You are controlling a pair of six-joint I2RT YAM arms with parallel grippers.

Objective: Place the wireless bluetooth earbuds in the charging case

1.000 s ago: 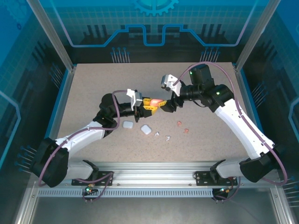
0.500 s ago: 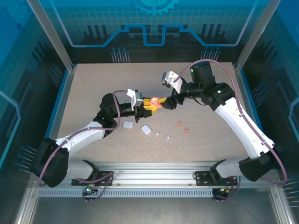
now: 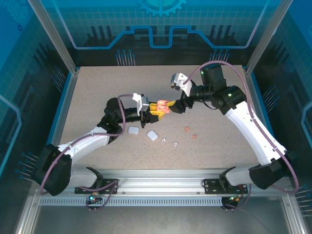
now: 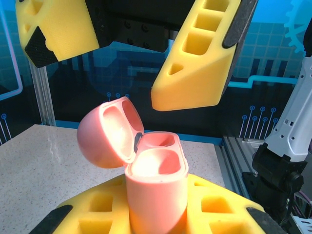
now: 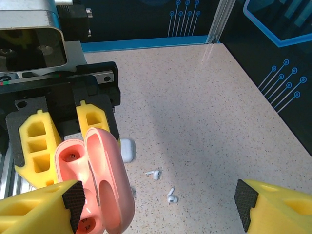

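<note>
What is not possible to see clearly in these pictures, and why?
Top view: the pink earbuds and white earbuds are too small to tell how they lie.
Left wrist view: the base of the pink case is hidden inside the left gripper and cut by the lower edge.
Right wrist view: a white case sits partly behind the pink case; the right gripper is cut by the lower edge.

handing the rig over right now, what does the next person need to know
Left pincer: shut on the pink case, held above the table, lid open, both wells empty.
Right pincer: open, holding nothing, close beside the case.
On the table: two pink earbuds, two white earbuds, two white cases.
Done: pink case picked up and opened.
Left: no earbud is in yet.
</note>
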